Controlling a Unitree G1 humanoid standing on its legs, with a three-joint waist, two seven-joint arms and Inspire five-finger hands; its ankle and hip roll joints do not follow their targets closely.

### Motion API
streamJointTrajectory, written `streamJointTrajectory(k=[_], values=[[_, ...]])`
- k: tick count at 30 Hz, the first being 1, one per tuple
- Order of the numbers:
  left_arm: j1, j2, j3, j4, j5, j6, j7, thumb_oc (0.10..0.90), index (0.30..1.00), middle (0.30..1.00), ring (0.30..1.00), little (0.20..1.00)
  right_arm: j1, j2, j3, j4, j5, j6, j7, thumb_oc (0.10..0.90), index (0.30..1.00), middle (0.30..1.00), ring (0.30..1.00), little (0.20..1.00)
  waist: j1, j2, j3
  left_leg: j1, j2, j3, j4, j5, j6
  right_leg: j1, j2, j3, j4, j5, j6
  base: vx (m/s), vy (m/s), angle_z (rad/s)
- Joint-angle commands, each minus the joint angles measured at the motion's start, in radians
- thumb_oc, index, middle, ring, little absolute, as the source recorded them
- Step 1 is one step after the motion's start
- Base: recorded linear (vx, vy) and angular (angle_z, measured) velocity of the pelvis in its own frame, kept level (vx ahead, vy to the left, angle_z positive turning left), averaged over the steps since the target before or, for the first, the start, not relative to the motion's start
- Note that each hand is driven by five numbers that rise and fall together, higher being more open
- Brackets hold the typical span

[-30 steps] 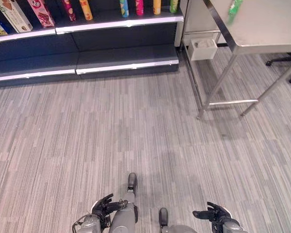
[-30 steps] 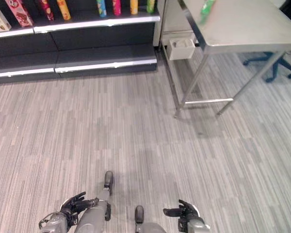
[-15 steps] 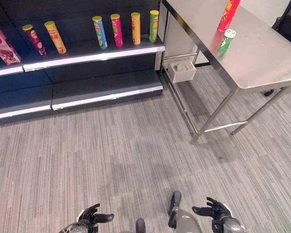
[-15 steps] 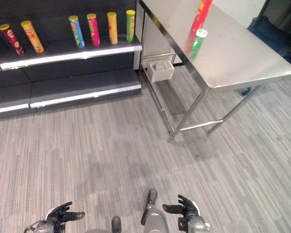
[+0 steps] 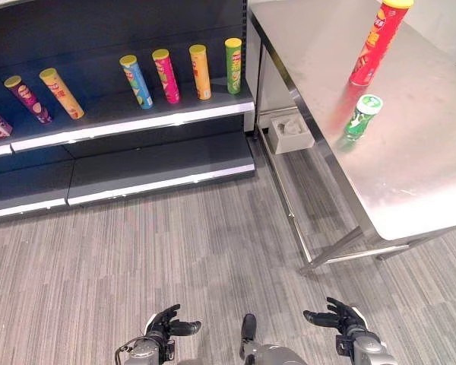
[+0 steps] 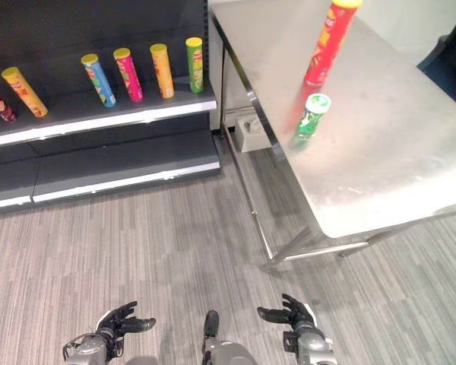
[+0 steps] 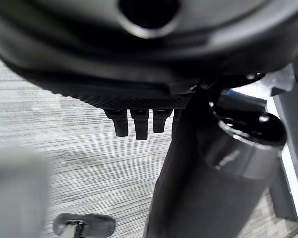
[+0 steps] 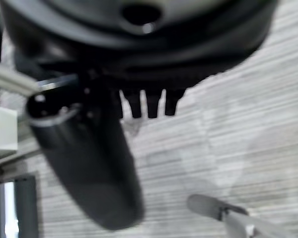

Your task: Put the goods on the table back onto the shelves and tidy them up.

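Left eye view: a red can [image 5: 377, 42] stands upright on the steel table [image 5: 433, 175], with a green can [image 5: 362, 116] just beside it. Both hands, left [image 5: 164, 328] and right [image 5: 339, 321], hang spread and empty beside the table, over the floor.

Two silver-grey forearms, dark fingered left hand [image 5: 166, 325], matching dark right hand [image 5: 337, 318], glossy black thumb casing, ribbed black fingertips
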Motion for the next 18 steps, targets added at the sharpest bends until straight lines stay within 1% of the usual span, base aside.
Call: streamJointTrajectory(k=[1, 2, 3, 4, 6, 7, 9, 10, 11, 13, 15, 16, 17, 18], values=[[0.004, 0.043, -0.042, -0.021, -0.033, -0.016, 0.01, 0.8, 0.9, 0.9, 0.9, 0.9, 0.055, -0.046, -0.002, 0.017, 0.001, -0.005, -0.004, 0.8, 0.9, 0.9, 0.9, 0.9, 0.0, -0.008, 0.017, 0.101, -0.005, 0.094, -0.355, 0.031, 0.095, 0.041, -0.092, 0.038, 0.007, -0.08, 0.23, 0.21, 0.046, -0.05], [0.003, 0.042, -0.052, -0.016, -0.018, -0.016, 0.01, 0.8, 0.9, 0.9, 0.9, 0.9, 0.055, -0.044, -0.002, 0.032, -0.002, -0.004, -0.005, 0.8, 0.9, 0.9, 0.9, 0.9, 0.003, -0.008, 0.014, 0.076, -0.004, 0.101, -0.5, 0.001, 0.103, 0.044, -0.102, 0.042, 0.007, -0.088, 0.243, 0.24, 0.08, 0.02], [0.005, 0.041, -0.058, -0.013, -0.012, -0.015, 0.009, 0.8, 0.9, 0.9, 0.9, 0.9, 0.054, -0.044, 0.0, 0.043, -0.006, -0.003, -0.006, 0.8, 0.9, 0.9, 0.9, 0.9, 0.015, -0.001, 0.019, 0.069, -0.012, 0.078, -0.599, 0.009, 0.1, 0.056, -0.098, 0.053, 0.007, -0.098, 0.25, 0.3, 0.113, -0.08], [0.007, 0.042, -0.059, -0.01, -0.009, -0.014, 0.007, 0.8, 0.9, 0.9, 0.9, 0.9, 0.056, -0.044, 0.002, 0.046, -0.011, -0.002, -0.006, 0.8, 0.9, 0.9, 0.9, 0.9, 0.023, 0.009, 0.01, 0.055, -0.022, 0.04, -0.684, 0.042, 0.094, 0.057, -0.088, 0.061, 0.007, -0.105, 0.253, 0.24, 0.104, -0.22], [0.012, 0.04, -0.06, -0.004, -0.015, -0.018, 0.009, 0.8, 0.9, 0.9, 0.9, 0.9, 0.06, -0.044, 0.007, 0.059, -0.023, -0.003, -0.009, 0.8, 0.9, 0.9, 0.9, 0.9, 0.049, 0.027, 0.008, 0.027, -0.045, -0.091, -0.811, 0.12, 0.079, 0.08, -0.068, 0.096, 0.007, -0.123, 0.256, 0.25, 0.094, -0.21], [0.01, 0.04, -0.061, 0.001, -0.018, -0.019, 0.009, 0.8, 0.9, 0.9, 0.9, 0.9, 0.06, -0.045, 0.006, 0.061, -0.025, -0.005, -0.011, 0.8, 0.9, 0.9, 0.9, 0.9, 0.053, 0.031, 0.009, 0.019, -0.049, -0.125, -0.848, 0.138, 0.07, 0.097, -0.064, 0.108, 0.007, -0.132, 0.255, 0.24, 0.099, -0.4], [0.008, 0.041, -0.062, 0.004, -0.02, -0.021, 0.009, 0.8, 0.9, 0.9, 0.9, 0.9, 0.06, -0.045, 0.005, 0.062, -0.027, -0.004, -0.011, 0.8, 0.9, 0.9, 0.9, 0.9, 0.055, 0.034, 0.01, 0.014, -0.05, -0.131, -0.869, 0.149, 0.065, 0.111, -0.065, 0.122, 0.007, -0.143, 0.257, 0.14, 0.082, -0.73], [0.01, 0.041, -0.06, 0.01, -0.018, -0.02, 0.009, 0.8, 0.9, 0.9, 0.9, 0.9, 0.063, -0.044, 0.004, 0.065, -0.029, -0.002, -0.006, 0.8, 0.9, 0.9, 0.9, 0.9, 0.056, 0.041, 0.006, 0.023, -0.046, -0.13, -0.883, 0.158, 0.064, 0.121, -0.061, 0.138, 0.007, -0.151, 0.259, 0.15, 0.14, -0.77], [0.014, 0.043, -0.058, 0.012, -0.016, -0.021, 0.007, 0.8, 0.9, 0.9, 0.9, 0.9, 0.064, -0.045, 0.003, 0.062, -0.031, -0.003, -0.004, 0.8, 0.9, 0.9, 0.9, 0.9, 0.056, 0.045, 0.001, 0.033, -0.047, -0.135, -0.881, 0.152, 0.063, 0.126, -0.064, 0.154, 0.007, -0.156, 0.262, 0.19, 0.185, -0.6], [0.019, 0.045, -0.056, 0.016, -0.006, -0.021, 0.008, 0.8, 0.9, 0.9, 0.9, 0.9, 0.066, -0.044, -0.001, 0.06, -0.032, -0.002, -0.003, 0.8, 0.9, 0.9, 0.9, 0.9, 0.057, 0.045, -0.01, 0.055, -0.053, -0.135, -0.89, 0.144, 0.066, 0.13, -0.076, 0.171, 0.007, -0.153, 0.265, 0.16, 0.192, -0.7], [0.019, 0.05, -0.051, 0.018, -0.008, -0.022, 0.009, 0.8, 0.9, 0.9, 0.9, 0.9, 0.064, -0.039, -0.01, 0.06, -0.021, -0.002, -0.005, 0.8, 0.9, 0.9, 0.9, 0.9, 0.057, 0.04, -0.019, 0.076, -0.056, -0.108, -0.893, 0.134, 0.074, 0.128, -0.095, 0.187, 0.007, -0.15, 0.276, 0.16, 0.241, -0.57], [0.016, 0.061, -0.048, 0.019, -0.005, -0.024, 0.011, 0.8, 0.9, 0.9, 0.9, 0.9, 0.06, -0.032, -0.011, 0.057, -0.019, -0.002, -0.004, 0.8, 0.9, 0.9, 0.9, 0.9, 0.057, 0.031, -0.03, 0.093, -0.06, -0.078, -0.899, 0.12, 0.088, 0.121, -0.116, 0.205, 0.007, -0.144, 0.288, 0.12, 0.201, -0.32], [0.015, 0.061, -0.048, 0.019, -0.005, -0.024, 0.011, 0.8, 0.9, 0.9, 0.9, 0.9, 0.06, -0.032, -0.011, 0.057, -0.019, -0.002, -0.004, 0.8, 0.9, 0.9, 0.9, 0.9, 0.058, 0.031, -0.03, 0.094, -0.06, -0.077, -0.899, 0.119, 0.088, 0.12, -0.116, 0.206, 0.007, -0.144, 0.288, 0.1, 0.197, -0.39], [0.01, 0.067, -0.043, 0.017, -0.01, -0.024, 0.014, 0.8, 0.9, 0.9, 0.9, 0.9, 0.054, -0.031, -0.012, 0.058, -0.018, -0.001, -0.005, 0.8, 0.9, 0.9, 0.9, 0.9, 0.057, 0.025, -0.032, 0.096, -0.063, -0.062, -0.896, 0.111, 0.097, 0.114, -0.128, 0.212, 0.007, -0.138, 0.296, 0.06, 0.178, -0.5]])
